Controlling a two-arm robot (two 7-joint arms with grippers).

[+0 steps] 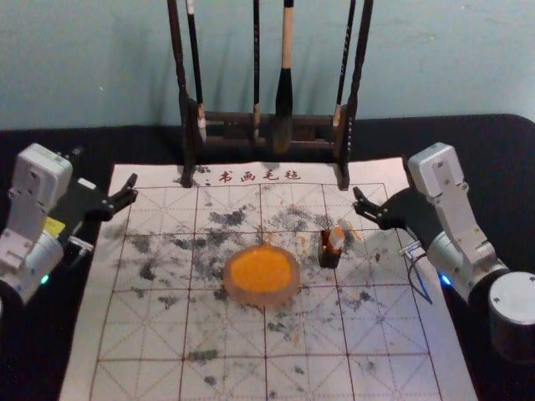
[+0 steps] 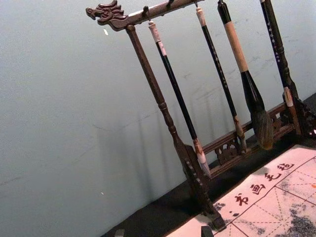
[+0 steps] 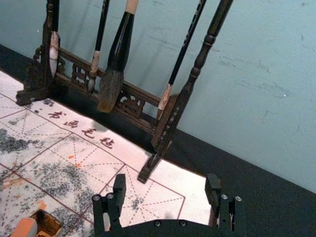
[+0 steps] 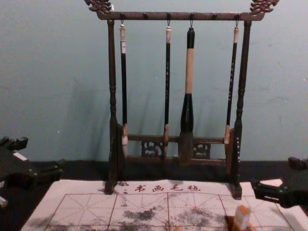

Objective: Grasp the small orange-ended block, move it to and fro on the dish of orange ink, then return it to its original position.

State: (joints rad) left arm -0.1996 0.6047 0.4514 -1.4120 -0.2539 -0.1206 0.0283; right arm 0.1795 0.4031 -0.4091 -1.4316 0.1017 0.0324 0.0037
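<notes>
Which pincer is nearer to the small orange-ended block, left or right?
Right. The right pincer hovers a little beyond the block and to its right; the left pincer is well off to its left, past the ink dish.

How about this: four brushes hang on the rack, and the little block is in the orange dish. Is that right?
Not quite: the head view shows the block in the small dark box beside the orange dish. Four brushes do hang on the rack.

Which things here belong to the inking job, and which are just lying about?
For the job: small orange-ended block; dark holder it sits in; dish of orange ink.

Just there: brush rack; four hanging brushes; printed mat.
</notes>
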